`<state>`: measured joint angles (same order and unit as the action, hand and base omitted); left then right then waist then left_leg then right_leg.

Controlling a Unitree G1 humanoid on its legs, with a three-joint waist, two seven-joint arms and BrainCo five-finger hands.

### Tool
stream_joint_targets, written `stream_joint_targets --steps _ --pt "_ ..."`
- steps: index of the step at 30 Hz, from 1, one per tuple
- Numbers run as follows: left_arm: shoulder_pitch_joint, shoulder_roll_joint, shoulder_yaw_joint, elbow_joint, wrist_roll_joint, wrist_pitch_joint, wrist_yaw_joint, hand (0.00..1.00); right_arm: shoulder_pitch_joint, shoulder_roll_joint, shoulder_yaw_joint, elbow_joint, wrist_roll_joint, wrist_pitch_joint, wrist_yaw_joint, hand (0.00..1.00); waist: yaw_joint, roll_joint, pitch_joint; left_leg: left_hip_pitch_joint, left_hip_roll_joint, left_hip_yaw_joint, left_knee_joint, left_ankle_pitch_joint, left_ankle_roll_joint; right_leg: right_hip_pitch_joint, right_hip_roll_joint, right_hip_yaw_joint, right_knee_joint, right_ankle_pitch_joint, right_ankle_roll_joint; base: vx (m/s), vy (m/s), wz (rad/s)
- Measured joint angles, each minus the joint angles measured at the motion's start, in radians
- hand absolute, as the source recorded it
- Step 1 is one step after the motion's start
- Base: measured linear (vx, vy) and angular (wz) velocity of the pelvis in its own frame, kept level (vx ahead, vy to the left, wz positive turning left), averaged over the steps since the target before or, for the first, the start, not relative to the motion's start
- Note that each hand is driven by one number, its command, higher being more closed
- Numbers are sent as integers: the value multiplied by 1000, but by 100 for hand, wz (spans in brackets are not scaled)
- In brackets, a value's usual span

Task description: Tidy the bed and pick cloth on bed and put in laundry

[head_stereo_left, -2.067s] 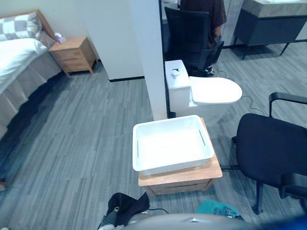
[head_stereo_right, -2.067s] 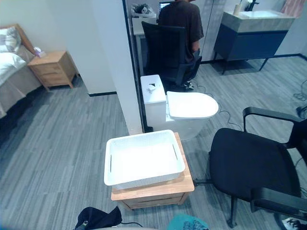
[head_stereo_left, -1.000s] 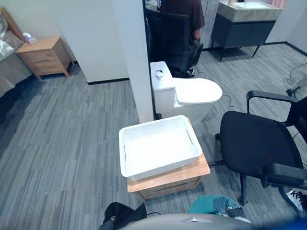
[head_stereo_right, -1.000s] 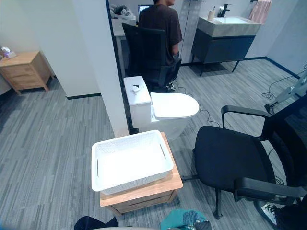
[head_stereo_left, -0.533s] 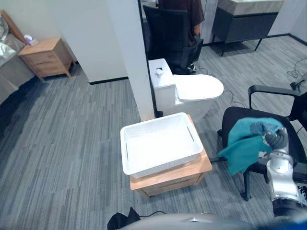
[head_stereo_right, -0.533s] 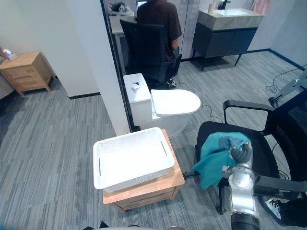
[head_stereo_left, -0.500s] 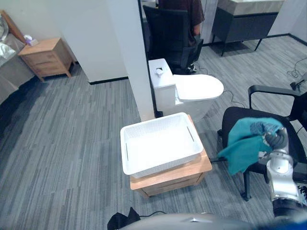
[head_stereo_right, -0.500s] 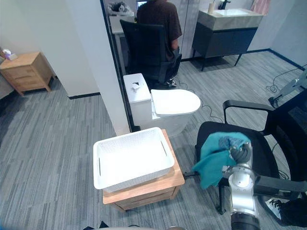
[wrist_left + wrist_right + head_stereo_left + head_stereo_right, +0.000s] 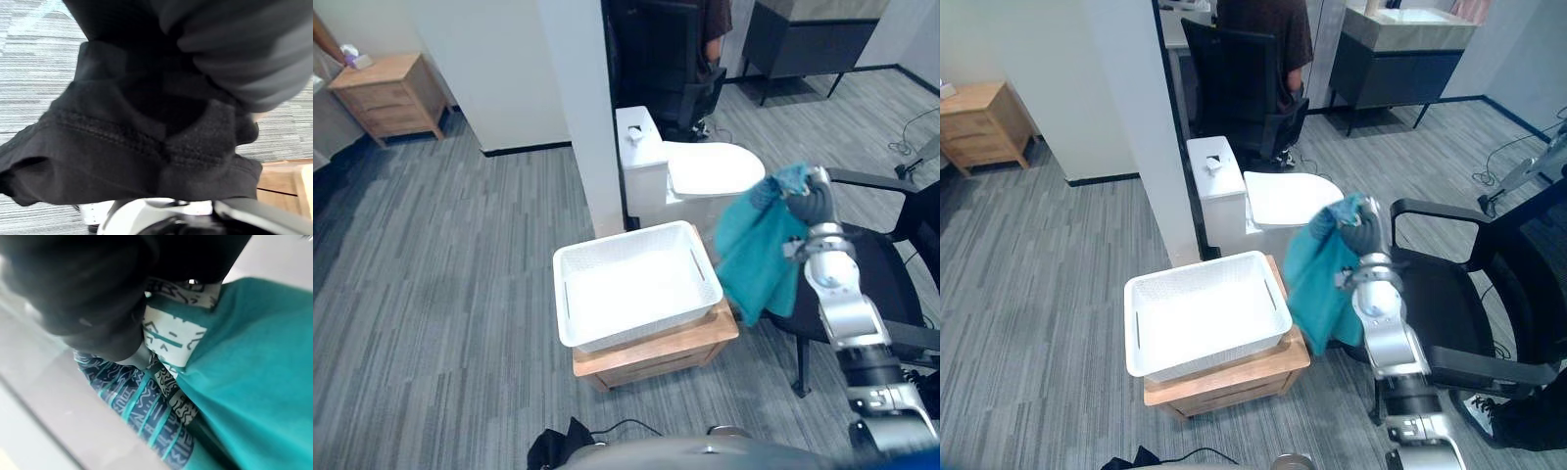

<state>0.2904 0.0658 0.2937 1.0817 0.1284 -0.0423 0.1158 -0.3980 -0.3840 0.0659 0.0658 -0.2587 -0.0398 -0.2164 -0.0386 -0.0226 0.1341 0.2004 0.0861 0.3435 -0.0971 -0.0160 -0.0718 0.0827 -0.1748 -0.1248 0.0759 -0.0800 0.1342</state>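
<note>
My right hand (image 9: pixel 814 202) is raised at the right of the white laundry basket (image 9: pixel 560 294), shut on a teal cloth (image 9: pixel 754 257). The cloth hangs from it beside the basket's right rim, in front of the toilet. The right wrist view shows the teal cloth (image 9: pixel 254 382) with a patterned band, bunched under the hand's dark cover (image 9: pixel 73 284). My left hand (image 9: pixel 254 44) stays low by my body, shut on a black cloth (image 9: pixel 122 142), a corner of which (image 9: pixel 558 446) shows at the bottom edge. The basket has nothing in it and sits on a low wooden stand (image 9: pixel 656 351).
A white toilet (image 9: pixel 705 176) stands just behind the basket, against a white pillar (image 9: pixel 578 98). A black office chair (image 9: pixel 886 284) is close on the right, under my right arm. A person sits on a chair (image 9: pixel 671 44) at the back. A wooden nightstand (image 9: pixel 386 93) is far left.
My right hand has lifted the teal cloth up and to the left, from over the office chair to the basket's right side. The camera has shifted a little.
</note>
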Motion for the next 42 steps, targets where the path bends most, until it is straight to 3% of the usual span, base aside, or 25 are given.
stream_joint_targets --steps 6,12,16,19,24,33,39,42 --pt "-1 1 -5 -3 -3 0 5 100 -216 -24 71 -1 9 -1 8 100 4 1 5 -4 2 -20 0 1 1 15 2 2 -18 10 -8 15 -4 8" --pt "-17 7 -2 -8 -30 1 15 100 -357 4 167 3 20 -1 15 100 32 -12 12 -1 3 -22 0 1 1 28 3 10 -35 14 -9 0 0 0" --pt "-22 8 2 -9 -30 7 17 100 -446 116 226 43 20 -4 16 100 37 -12 12 2 4 -21 0 1 0 32 5 13 -38 14 -9 0 0 0" --pt "-34 8 2 -22 -31 11 21 100 -474 159 242 92 20 -6 17 100 59 -14 13 3 5 -22 0 1 0 33 6 15 -39 14 -9 0 0 0" --pt "-31 2 2 -38 -31 12 23 100 -474 243 284 192 20 -8 18 100 64 -18 16 -1 4 -27 0 1 0 34 6 15 -41 14 -9 0 0 1" --pt "-60 1 -1 -39 -31 5 45 100 -474 327 349 394 20 -11 45 100 85 -17 63 -38 6 -49 31 0 -1 25 3 11 -40 14 -9 -25 -6 5" --pt "-75 5 -20 -39 -31 -13 45 100 -474 345 352 545 19 -9 57 100 100 6 123 -97 7 -67 43 12 1 -29 1 3 -21 14 -9 -33 -8 7" --pt "-81 -3 -60 -39 -31 -23 44 100 -474 344 373 592 10 -9 56 100 98 43 162 -139 6 -75 51 15 4 -69 -3 3 -8 14 -9 5 3 5"
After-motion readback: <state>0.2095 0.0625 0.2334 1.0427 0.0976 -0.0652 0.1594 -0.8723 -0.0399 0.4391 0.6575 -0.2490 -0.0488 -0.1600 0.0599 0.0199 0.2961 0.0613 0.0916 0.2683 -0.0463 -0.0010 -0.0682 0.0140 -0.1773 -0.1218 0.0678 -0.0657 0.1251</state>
